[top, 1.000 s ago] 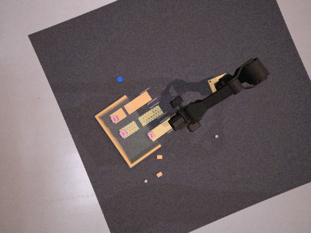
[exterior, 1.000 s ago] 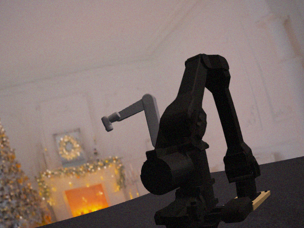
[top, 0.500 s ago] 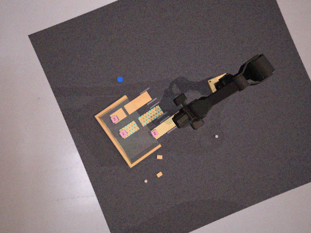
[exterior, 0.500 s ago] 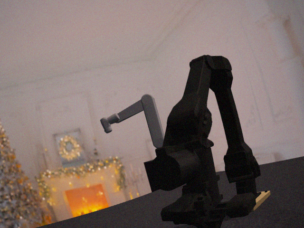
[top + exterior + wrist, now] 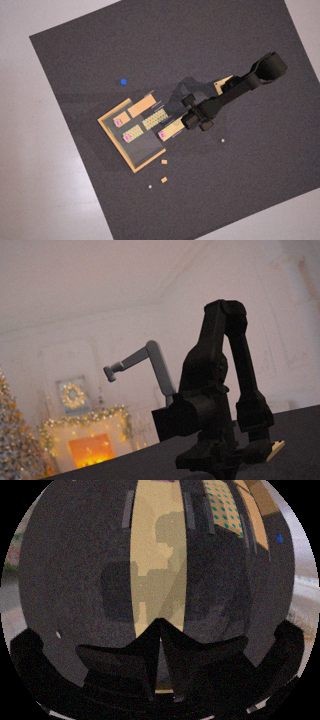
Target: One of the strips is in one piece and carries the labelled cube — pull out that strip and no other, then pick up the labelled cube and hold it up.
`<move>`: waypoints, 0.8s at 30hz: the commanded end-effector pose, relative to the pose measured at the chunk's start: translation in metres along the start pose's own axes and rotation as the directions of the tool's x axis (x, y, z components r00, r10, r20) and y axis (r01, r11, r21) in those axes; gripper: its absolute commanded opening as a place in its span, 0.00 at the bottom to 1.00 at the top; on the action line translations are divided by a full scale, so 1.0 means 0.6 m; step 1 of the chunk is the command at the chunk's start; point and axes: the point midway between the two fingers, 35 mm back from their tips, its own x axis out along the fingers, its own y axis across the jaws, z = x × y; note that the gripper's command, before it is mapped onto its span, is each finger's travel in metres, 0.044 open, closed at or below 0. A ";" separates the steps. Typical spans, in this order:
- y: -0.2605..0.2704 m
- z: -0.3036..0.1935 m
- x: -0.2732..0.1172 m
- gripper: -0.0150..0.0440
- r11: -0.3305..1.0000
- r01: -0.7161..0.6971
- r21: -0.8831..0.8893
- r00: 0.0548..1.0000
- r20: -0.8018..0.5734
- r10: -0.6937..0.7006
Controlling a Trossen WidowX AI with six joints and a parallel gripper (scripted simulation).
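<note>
fingers closed together above the dark mat (image 5: 232, 165) (image 5: 144, 462)
pale walls beyond; pale yellow strip (image 5: 172, 129) (image 5: 159, 555) unbroken where visible
</note>
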 end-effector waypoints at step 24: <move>0.001 -0.040 0.009 0.25 1.000 -0.003 0.005 0.999 -0.040 0.003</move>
